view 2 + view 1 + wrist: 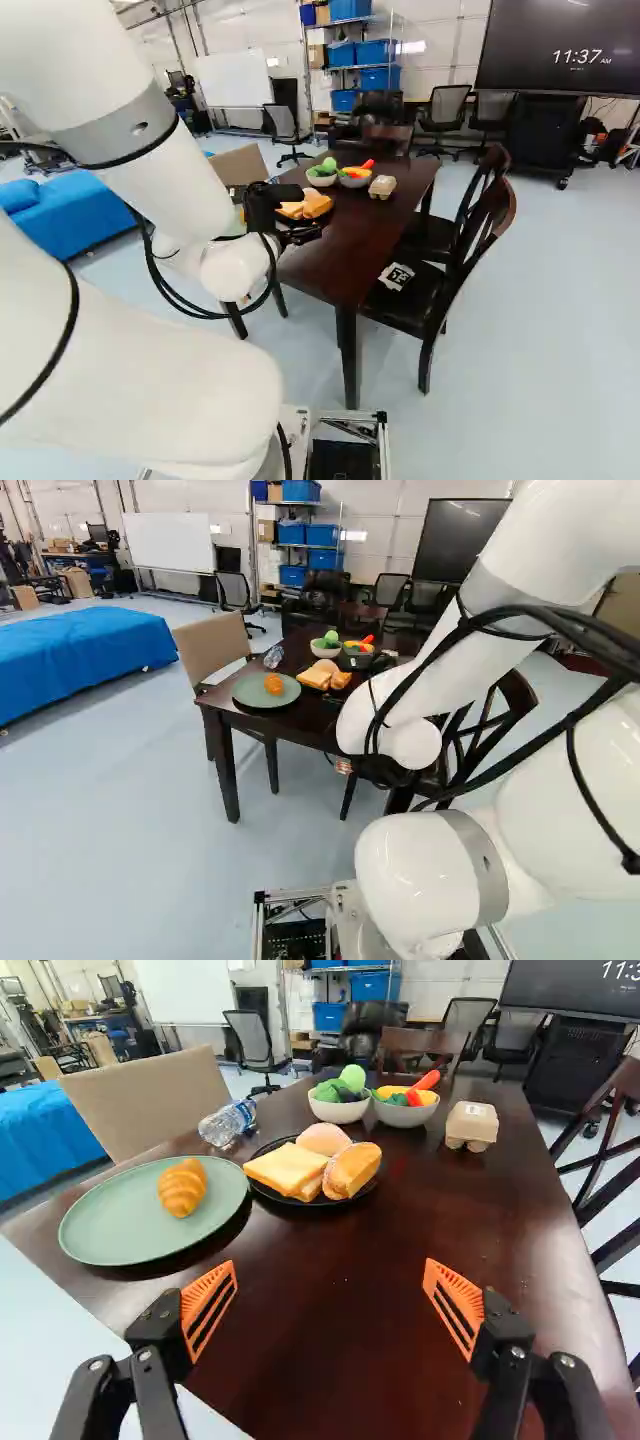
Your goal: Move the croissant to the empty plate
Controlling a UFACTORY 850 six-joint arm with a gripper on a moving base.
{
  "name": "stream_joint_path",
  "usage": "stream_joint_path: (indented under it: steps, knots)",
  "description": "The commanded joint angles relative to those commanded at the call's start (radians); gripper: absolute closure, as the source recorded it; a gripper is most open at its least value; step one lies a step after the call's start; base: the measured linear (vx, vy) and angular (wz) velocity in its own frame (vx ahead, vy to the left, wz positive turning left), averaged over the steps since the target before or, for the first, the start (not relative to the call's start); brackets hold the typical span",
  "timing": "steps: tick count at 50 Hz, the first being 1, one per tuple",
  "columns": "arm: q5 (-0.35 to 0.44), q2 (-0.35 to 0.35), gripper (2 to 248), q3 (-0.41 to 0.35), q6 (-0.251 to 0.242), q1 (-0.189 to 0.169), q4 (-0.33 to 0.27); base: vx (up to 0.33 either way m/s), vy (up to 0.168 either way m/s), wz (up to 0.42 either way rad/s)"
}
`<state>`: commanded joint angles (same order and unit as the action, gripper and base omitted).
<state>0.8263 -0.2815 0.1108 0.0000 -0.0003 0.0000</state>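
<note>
From seven and five o'clock behind the arm (545,540), base views faced twelve, sharing the table (370,230); the wrist view did too, nearer.

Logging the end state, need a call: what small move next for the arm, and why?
Probably a short retreat from the table, fingers open. The croissant already lies alone on the green plate, the other plate holds bread, and the open gripper has nothing between its fingers, so another grasp looks needless.

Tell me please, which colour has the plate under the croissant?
The plate is pale greyish green, seen best in the wrist view.
</note>
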Motion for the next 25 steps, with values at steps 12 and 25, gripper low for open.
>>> stream_joint_path:
  steps: [12,25]
  knots:
    - [0.031,0.001,3,-0.016,0.0,0.0,0.0,0.0,0.0,0.0]
    - [0.046,0.002,3,-0.023,0.0,0.0,0.0,0.0,0.0,0.0]
